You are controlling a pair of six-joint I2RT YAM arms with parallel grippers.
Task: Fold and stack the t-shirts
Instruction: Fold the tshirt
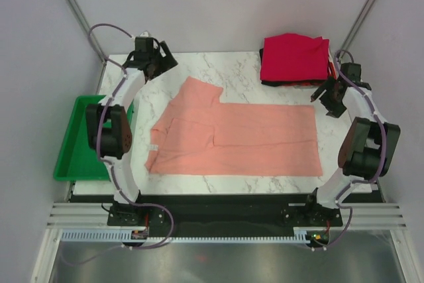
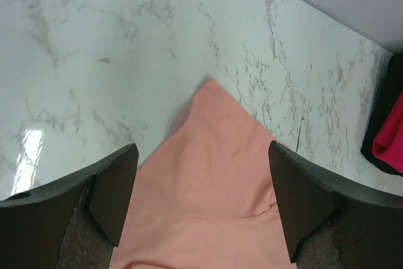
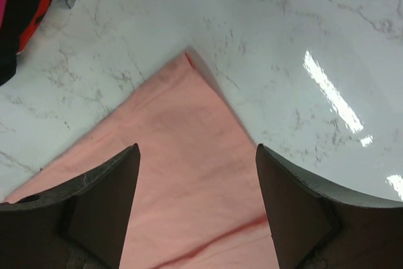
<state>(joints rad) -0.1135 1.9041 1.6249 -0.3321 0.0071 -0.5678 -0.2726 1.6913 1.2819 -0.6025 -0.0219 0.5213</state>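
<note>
Low in the top view, we've got the pink shirt (image 1: 232, 138) lying flat across mid-frame on the marble table (image 1: 238, 67), partly folded. Left of it, the green tray (image 1: 73, 147) sits at the table's left edge. Moving up, the left gripper (image 1: 156, 65) is upper left by the shirt's far-left corner, jaws spread wide and holding nothing. The right gripper (image 1: 331, 101) is at the right by the far-right corner, also wide apart and empty. Furthest off, upper right, we see the stack (image 1: 295, 57): crimson on top, black and orange-red beneath.
</note>
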